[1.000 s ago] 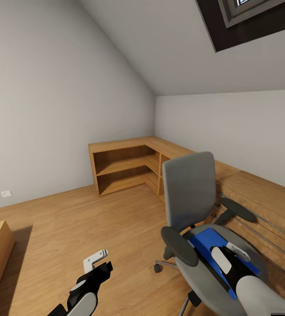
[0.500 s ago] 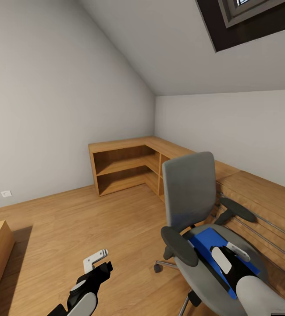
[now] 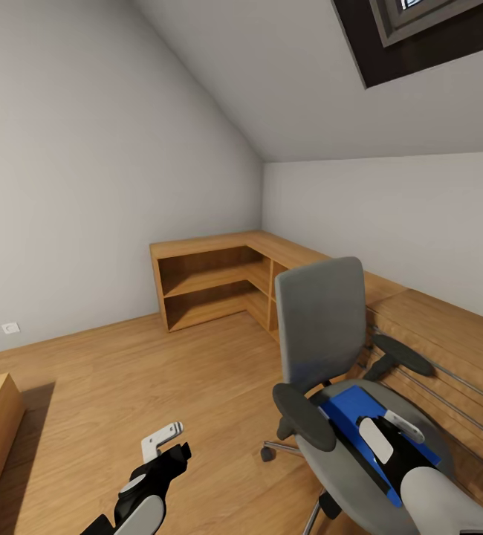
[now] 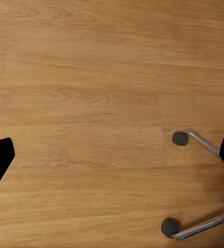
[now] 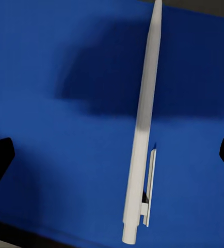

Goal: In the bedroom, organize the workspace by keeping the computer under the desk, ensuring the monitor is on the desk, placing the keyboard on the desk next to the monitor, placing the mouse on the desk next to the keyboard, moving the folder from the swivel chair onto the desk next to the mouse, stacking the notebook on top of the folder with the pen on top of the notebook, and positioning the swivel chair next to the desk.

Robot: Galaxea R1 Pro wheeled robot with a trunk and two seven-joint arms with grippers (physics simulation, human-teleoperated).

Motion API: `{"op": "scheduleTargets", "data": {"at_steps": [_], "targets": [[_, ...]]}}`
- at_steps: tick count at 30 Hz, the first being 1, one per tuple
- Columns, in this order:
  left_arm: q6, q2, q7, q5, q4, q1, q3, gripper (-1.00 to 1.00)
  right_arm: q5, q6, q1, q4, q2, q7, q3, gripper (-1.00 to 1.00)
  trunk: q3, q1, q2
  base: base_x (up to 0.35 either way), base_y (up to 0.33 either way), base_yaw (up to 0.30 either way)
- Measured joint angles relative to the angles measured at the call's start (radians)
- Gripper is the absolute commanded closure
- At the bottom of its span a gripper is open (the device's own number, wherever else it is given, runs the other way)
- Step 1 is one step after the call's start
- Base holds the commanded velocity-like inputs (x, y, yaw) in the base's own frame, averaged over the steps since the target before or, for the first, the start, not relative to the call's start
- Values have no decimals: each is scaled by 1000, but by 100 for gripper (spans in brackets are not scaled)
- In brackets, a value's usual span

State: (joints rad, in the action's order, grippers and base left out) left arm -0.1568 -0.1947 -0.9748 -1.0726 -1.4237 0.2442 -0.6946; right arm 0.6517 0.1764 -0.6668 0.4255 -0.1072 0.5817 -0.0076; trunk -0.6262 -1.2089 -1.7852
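Right claw [image 5: 112,155] low over thin white pen [image 5: 142,124], jaws wide, holding nothing.

Pen flat on bright blue folder [image 3: 349,416] on seat of grey office chair [image 3: 323,327]. Could roll off or skid away if nudged by one finger first; could also pinch folder along with it, or push wheeled chair away. Left claw [image 3: 169,440] wide too, over wood floor [image 4: 91,103].
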Motion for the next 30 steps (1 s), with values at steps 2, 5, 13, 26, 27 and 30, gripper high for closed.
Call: {"op": "scheduleTargets", "data": {"at_steps": [2,5,13,26,27,30], "targets": [[0,0,0,0,0,0,0,-100,0,0,0,0,0,0,0,-100,0,0,0,0,0,0],[0,0,-1,1,0,0,0,-100,1,0,0,0,0,0,-1,-100,0,0,0,0,0,0],[0,1,-1,2,0,0,-1,-100,1,0,0,0,0,0,-1,-100,0,0,0,0,0,0],[0,1,-1,2,-1,0,-2,-100,2,0,0,0,0,0,-3,-100,0,0,0,0,0,0],[0,1,-1,2,-1,0,-2,-100,2,0,0,0,0,1,-3,-100,0,0,0,0,0,0],[0,1,-1,2,-1,0,-2,-100,2,0,0,-1,0,2,-3,-100,0,0,0,0,0,0]]}}
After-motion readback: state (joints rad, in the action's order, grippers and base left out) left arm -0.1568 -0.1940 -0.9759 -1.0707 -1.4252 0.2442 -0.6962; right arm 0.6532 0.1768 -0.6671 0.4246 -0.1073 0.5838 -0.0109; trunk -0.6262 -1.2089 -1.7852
